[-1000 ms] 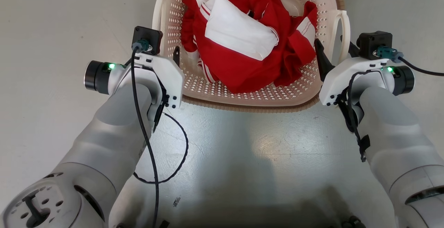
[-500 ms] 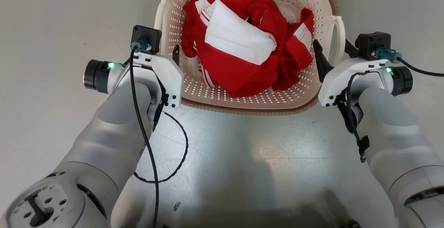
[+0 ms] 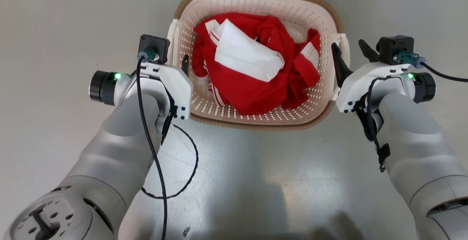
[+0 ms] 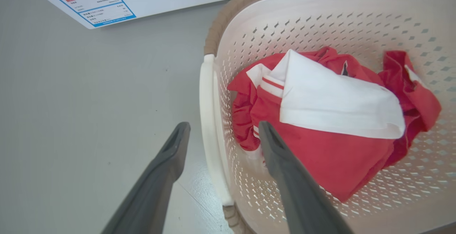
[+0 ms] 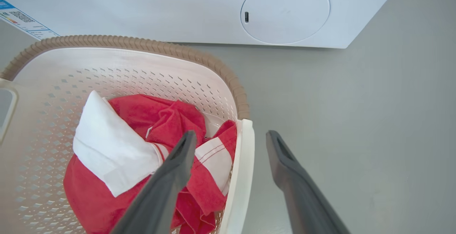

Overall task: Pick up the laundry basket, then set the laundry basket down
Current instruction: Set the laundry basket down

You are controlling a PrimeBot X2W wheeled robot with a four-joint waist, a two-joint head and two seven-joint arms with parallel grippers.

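Our view has pulled back, so we see the whole laundry basket (image 3: 256, 10) top middle, on the floor. Our left gripper (image 4: 224, 126) and right gripper (image 5: 231, 134) gape wide, holding nothing. Setting down looks done.

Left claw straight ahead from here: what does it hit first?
Likely the laundry basket's white side handle, between the left claw's open fingers; the red garment lies beyond the inner one. Depth is unclear.
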